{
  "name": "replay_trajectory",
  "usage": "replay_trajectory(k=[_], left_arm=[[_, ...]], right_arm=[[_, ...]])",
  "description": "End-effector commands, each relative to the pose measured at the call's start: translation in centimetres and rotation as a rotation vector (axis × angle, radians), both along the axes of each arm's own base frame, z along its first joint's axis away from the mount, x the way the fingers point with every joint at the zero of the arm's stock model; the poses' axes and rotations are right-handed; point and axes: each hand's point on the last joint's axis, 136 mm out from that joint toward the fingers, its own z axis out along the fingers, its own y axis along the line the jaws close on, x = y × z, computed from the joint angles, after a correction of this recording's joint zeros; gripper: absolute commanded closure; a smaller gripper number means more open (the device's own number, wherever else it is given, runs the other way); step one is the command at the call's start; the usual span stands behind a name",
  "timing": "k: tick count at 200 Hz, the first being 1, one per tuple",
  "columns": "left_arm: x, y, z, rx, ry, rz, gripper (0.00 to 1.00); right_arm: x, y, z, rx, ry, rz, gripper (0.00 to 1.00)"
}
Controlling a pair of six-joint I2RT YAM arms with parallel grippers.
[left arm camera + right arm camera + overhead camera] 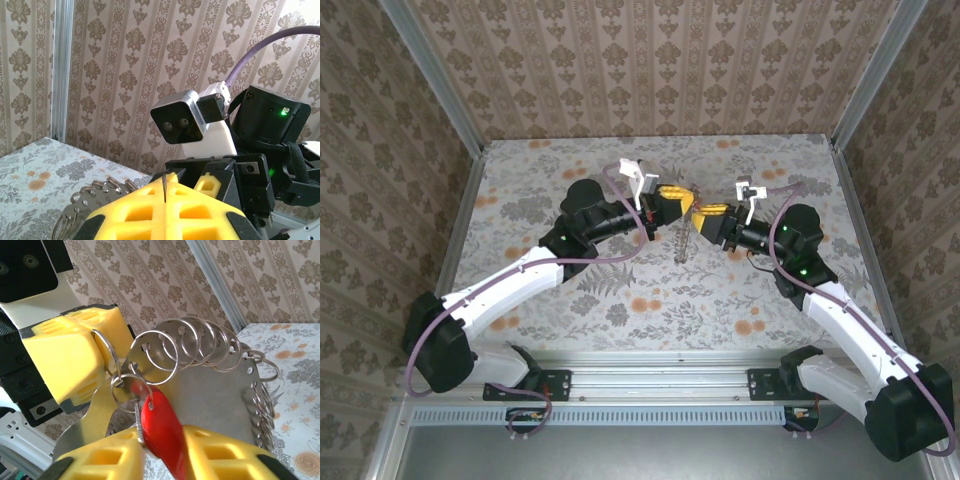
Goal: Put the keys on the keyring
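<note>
Yellow foam pads mark both grippers where the two arms meet above the middle of the flowered table (650, 300). On the left, the left gripper (682, 205) is clamped tight on the keyring (210, 390) — a flat silvery plate edged with a row of split rings. From the left wrist, the plate shows as a thin dark edge pinched in the seam between the pressed-together pads, with a fan of rings just to their left. From above, part of the keyring hangs down between the two grippers, clear of the tabletop. Further right, the right gripper (701, 213) faces the left one almost tip to tip and is closing its two pads on the key's bright red head. The top of that red head sits against a small split ring (129, 389) at the near corner of the plate — whether it is threaded through, I cannot tell. Patterned wallpaper (650, 60) closes in the table on three sides.
</note>
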Motion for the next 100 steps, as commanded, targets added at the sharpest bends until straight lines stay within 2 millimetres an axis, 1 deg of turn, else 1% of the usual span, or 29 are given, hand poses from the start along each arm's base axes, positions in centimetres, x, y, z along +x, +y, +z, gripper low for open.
replay_trajectory(k=[1,26,60,76,88,100], left_arm=[[-0.59,0.1,2.7,-0.074,-0.046,-0.01,1.0],[-0.64,0.1,2.68,-0.074,-0.046,-0.011,1.0],[-0.71,0.11,2.74,-0.075,-0.046,-0.012,1.0],[-0.71,0.06,2.58,-0.073,-0.045,-0.012,1.0],[-0.69,0.07,2.6,-0.073,-0.046,-0.012,1.0],[-0.74,0.09,2.64,-0.075,-0.046,-0.014,1.0]], right_arm=[[-0.3,0.16,1.67,0.009,-0.057,0.004,0.79],[-0.57,0.32,1.73,0.006,-0.059,0.016,0.86],[-0.86,0.36,1.92,0.005,-0.067,0.015,0.9],[-0.93,0.33,2.02,0.004,-0.072,0.012,0.88],[-0.86,0.26,2.15,0.007,-0.075,0.002,0.8],[-0.85,0.26,2.37,0.009,-0.079,0.0,0.81]])
